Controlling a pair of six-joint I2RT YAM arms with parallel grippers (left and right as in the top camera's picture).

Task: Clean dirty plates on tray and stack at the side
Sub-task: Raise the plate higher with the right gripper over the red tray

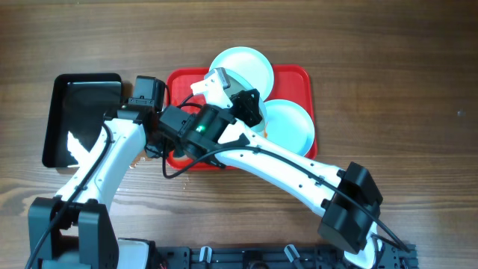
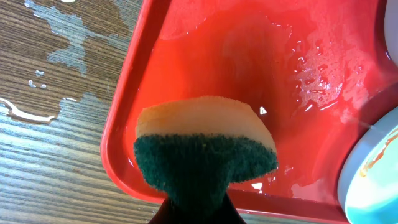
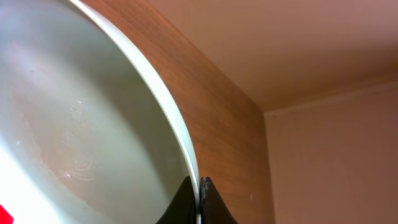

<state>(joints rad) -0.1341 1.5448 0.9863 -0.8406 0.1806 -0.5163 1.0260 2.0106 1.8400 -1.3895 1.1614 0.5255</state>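
The right hand is pinched on the rim of a plate tilted above the middle of the tray. A sponge is clamped in the left hand. Scrubbing seems in hand: the sponge must next be brought to the plate.

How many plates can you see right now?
3. One plate overhangs the tray's far edge, one is in the right fingers; one lies at its right. Arms may hide another.
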